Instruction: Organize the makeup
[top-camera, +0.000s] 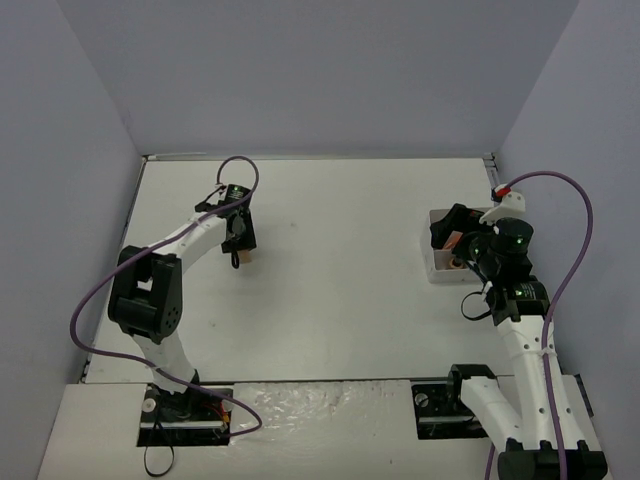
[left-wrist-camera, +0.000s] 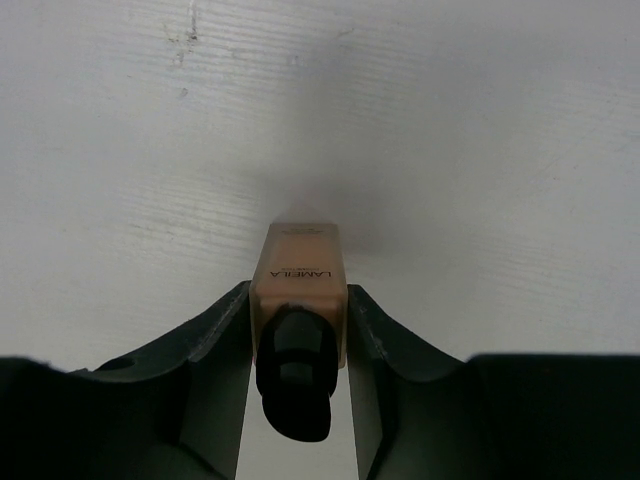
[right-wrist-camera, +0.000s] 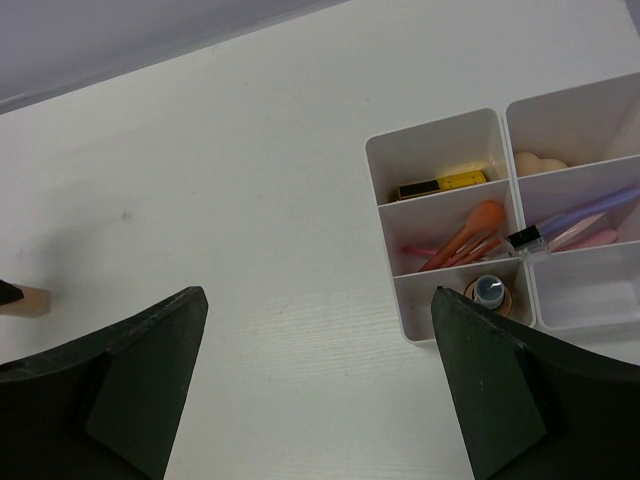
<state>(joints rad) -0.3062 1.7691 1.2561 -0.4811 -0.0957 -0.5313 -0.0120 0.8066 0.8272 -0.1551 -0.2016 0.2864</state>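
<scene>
White matte table (top-camera: 330, 300) with a faint grain, lilac-grey walls (top-camera: 300, 70). Overhead view: left gripper (top-camera: 238, 243) left of the table's centre, well apart from the white plastic tray (top-camera: 436, 271), which is half hidden under the right arm. Only the left wrist view shows the grip: jaws partly closed, pressed against both flat sides of a square-sided tan bottle (left-wrist-camera: 297, 270), dark rounded cap toward the camera; whether its far end touches the table, cannot tell. Right wrist view: right gripper (right-wrist-camera: 320, 395) spread wide, nothing between the fingers, near the tray. Compartments hold a gold-black lipstick tube (right-wrist-camera: 440, 185), peach sponge (right-wrist-camera: 538, 162), pink-orange sticks (right-wrist-camera: 465, 237), lilac stick (right-wrist-camera: 580, 213) and an upright bottle (right-wrist-camera: 489, 292).
</scene>
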